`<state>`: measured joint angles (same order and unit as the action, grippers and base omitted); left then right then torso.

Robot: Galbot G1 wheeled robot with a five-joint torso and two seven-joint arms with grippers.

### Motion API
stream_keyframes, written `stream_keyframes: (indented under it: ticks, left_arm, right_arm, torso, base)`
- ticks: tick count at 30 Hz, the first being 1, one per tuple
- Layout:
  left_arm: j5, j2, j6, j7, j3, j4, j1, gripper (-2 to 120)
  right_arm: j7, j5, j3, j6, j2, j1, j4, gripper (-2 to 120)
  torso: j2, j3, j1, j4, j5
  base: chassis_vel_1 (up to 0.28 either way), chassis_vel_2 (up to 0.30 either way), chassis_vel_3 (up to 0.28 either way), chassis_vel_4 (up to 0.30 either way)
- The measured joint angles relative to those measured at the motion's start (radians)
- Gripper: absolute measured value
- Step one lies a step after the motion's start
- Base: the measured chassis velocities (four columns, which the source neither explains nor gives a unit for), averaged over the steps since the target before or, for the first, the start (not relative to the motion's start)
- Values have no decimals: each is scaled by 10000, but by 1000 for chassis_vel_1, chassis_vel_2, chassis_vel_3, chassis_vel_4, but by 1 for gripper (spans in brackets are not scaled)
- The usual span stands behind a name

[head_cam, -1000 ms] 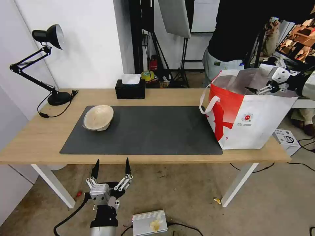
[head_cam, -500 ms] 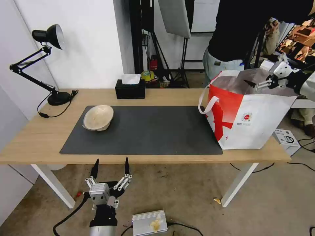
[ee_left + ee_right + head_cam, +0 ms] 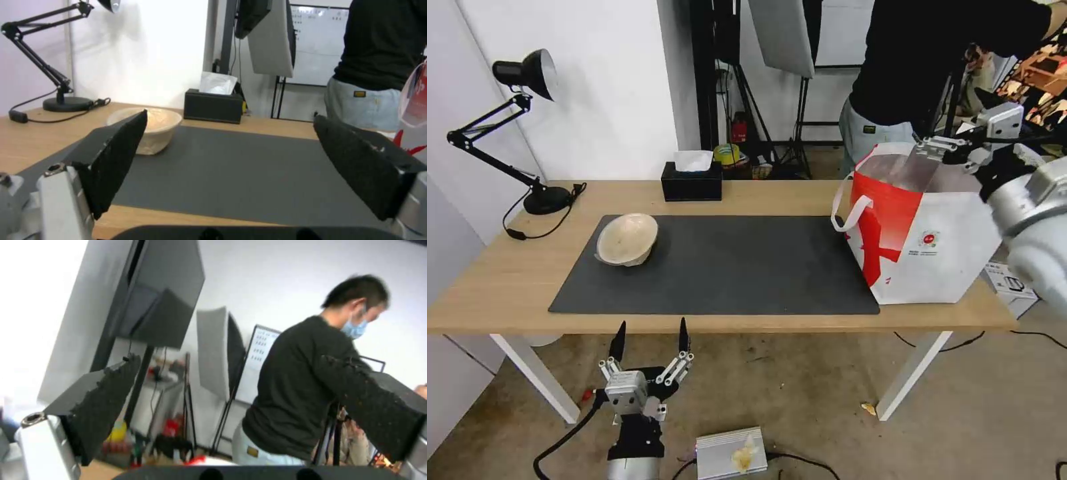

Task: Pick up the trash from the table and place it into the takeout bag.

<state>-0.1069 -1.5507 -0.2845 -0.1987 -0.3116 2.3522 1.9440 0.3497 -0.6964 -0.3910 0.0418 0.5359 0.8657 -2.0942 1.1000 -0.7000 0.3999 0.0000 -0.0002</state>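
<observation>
The left gripper [image 3: 649, 340] is lowest in the head view, at the bottom left of centre, in front of the near edge of the table [image 3: 507, 293] and above the height of its top. Its two black fingers point up toward the table and stand wide apart, with nothing between them. In the left wrist view the same wide gap of the left gripper [image 3: 227, 156] frames the dark grey mat [image 3: 231, 173].

The beige bowl [image 3: 627, 239] is the one piece of trash on the table. It lies on the left end of the mat [image 3: 727, 267], a little tilted, straight beyond the left gripper and slightly to the left of it. Being round, it has no long axis to consider. I judge the left arm is clearly the nearer one for it; the move would be forward over the table edge and down to the bowl.

Farther away, at the right end of the table, stands the takeout bag [image 3: 934, 247], well apart from the bowl. The right gripper [image 3: 944, 147] is at the upper right of the frame, above the open mouth of the bag; in the right wrist view its fingers [image 3: 106, 400] are spread wide and hold nothing
</observation>
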Motion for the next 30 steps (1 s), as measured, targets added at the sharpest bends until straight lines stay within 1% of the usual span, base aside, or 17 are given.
stream_keyframes:
  ticks: [1, 3, 5, 6, 10, 11, 15, 16, 19, 20, 23, 24, 29, 30]
  left_arm:
    - [0, 0, 0, 0, 0, 0, 0, 100]
    - [6, -5, -1, -35, -26, 31, 13, 100]
    - [14, -9, -9, -45, -33, 47, 15, 100]
    - [14, -9, -9, -45, -33, 47, 15, 100]
    - [42, -62, -25, -58, -46, 84, 5, 100]
    - [42, -62, -25, -58, -46, 84, 5, 100]
    - [50, -108, -35, -59, -60, 135, 34, 100]
    - [50, -108, -35, -59, -60, 135, 34, 100]
    - [59, -123, -41, -63, -78, 182, 48, 100]
    - [59, -123, -41, -63, -78, 182, 48, 100]
    - [66, -153, -62, -64, -63, 187, 61, 100]
    - [66, -153, -62, -64, -63, 187, 61, 100]
    - [66, -172, -76, -59, -35, 186, 64, 100]
    - [66, -172, -76, -59, -35, 186, 64, 100]
  right_arm:
    - [0, 0, 0, 0, 0, 0, 0, 100]
    - [705, 61, -265, -248, 375, 634, -635, 100]
    - [1054, 228, -549, -415, 740, 1347, -1238, 100]
    - [1054, 228, -549, -415, 740, 1347, -1238, 100]
    - [1830, 439, -430, -562, 1348, 2440, -2263, 100]
    - [1830, 439, -430, -562, 1348, 2440, -2263, 100]
    - [2159, 692, -156, -679, 1858, 3147, -2869, 100]
    - [2159, 692, -156, -679, 1858, 3147, -2869, 100]
    - [2255, 999, -99, -787, 2172, 4067, -3286, 100]
    - [2255, 999, -99, -787, 2172, 4067, -3286, 100]
    - [2176, 1845, -92, -1005, 2673, 5197, -3505, 100]
    - [2176, 1845, -92, -1005, 2673, 5197, -3505, 100]
    - [2201, 3462, 140, -1296, 3715, 6876, -3727, 100]
    - [2201, 3462, 140, -1296, 3715, 6876, -3727, 100]
  torso:
    - [0, 0, 0, 0, 0]
    - [0, 0, 0, 1, 1]
    - [0, 0, 0, -1, 0]
    - [0, 0, 0, -1, 0]
    - [0, 1, -1, -1, 0]
    - [0, 1, -1, -1, 0]
    - [0, 0, 0, 2, 0]
    - [0, 0, 0, 2, 0]
    - [0, 1, 0, 0, 0]
    - [0, 1, 0, 0, 0]
    - [0, 1, -1, 1, -1]
    - [0, 1, -1, 1, -1]
    - [0, 1, -1, -1, 1]
    - [0, 1, -1, -1, 1]
  base:
    - [0, 0, 0, 0]
    - [0, 0, 0, 0]
    - [0, 0, 0, 0]
    - [0, 0, 0, 0]
    - [0, 0, 0, 0]
    - [0, 0, 0, 0]
    - [0, 0, 0, 0]
    - [0, 0, 0, 0]
    - [0, 0, 0, 0]
    - [0, 0, 0, 0]
    - [0, 0, 0, 0]
    - [0, 0, 0, 0]
    - [0, 0, 0, 0]
    - [0, 0, 0, 0]
